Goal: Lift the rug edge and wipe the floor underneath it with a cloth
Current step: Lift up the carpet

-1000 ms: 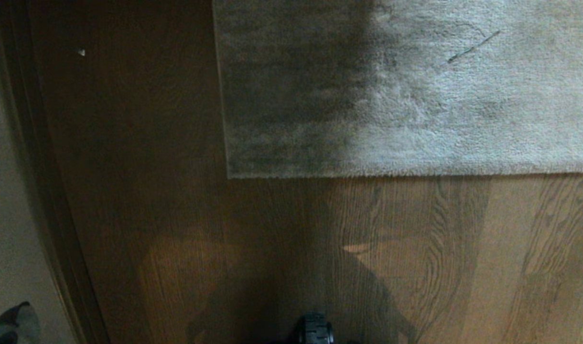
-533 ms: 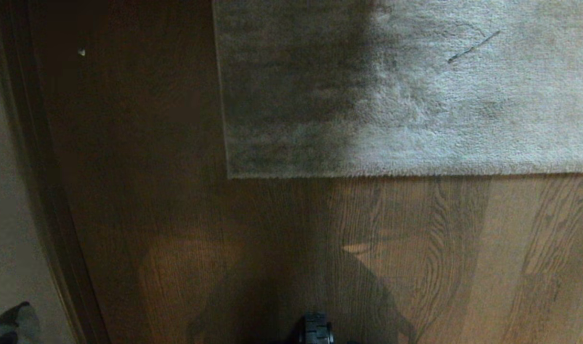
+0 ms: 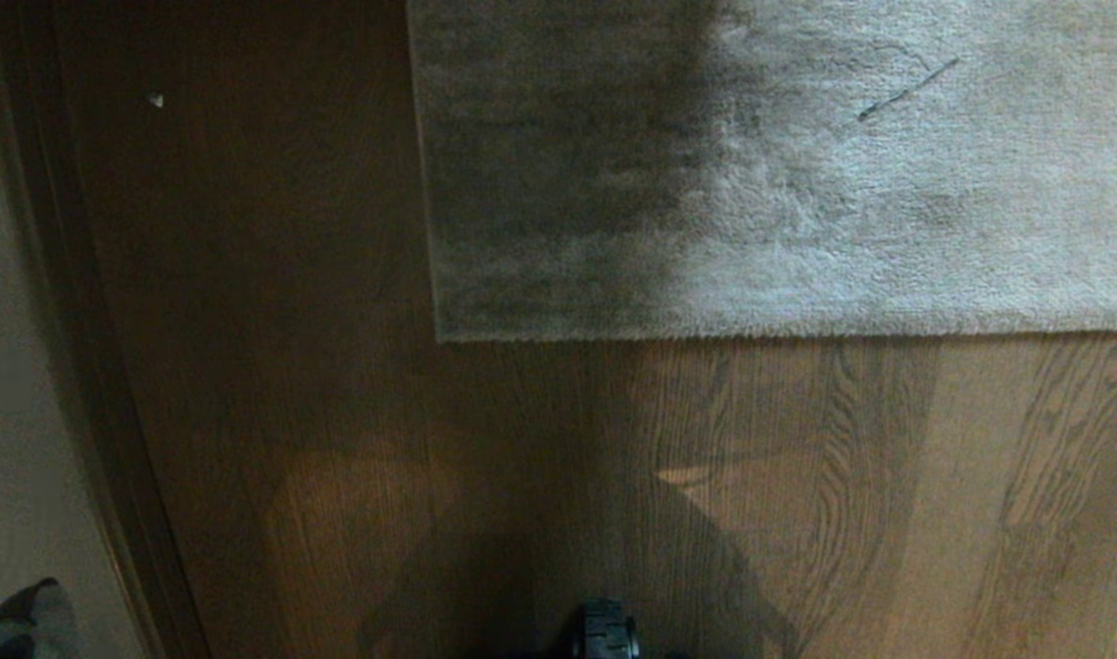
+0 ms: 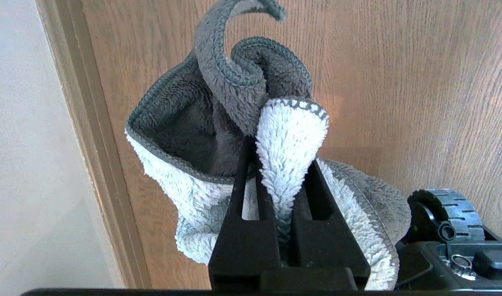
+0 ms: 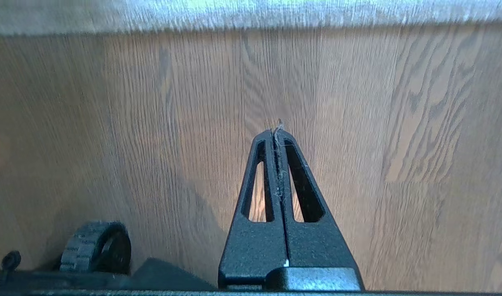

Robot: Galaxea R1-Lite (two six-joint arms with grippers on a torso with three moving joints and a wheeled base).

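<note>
The light grey-beige short-pile rug edge lies flat on the brown wood-grain plank floor. Left gripper clenches a fluffy grey-and-white cloth near the baseboard; right gripper, pinched empty, hovers over bare planks short of the rug

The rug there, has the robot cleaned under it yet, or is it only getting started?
Only getting started. Done: the left claw is shut on the grey cloth, which hangs over the wood floor near the wall. In hand: the right claw is shut and empty, above bare floor short of the rug. Left: the rug edge lies flat, so lifting it and wiping underneath are both still to do.
</note>
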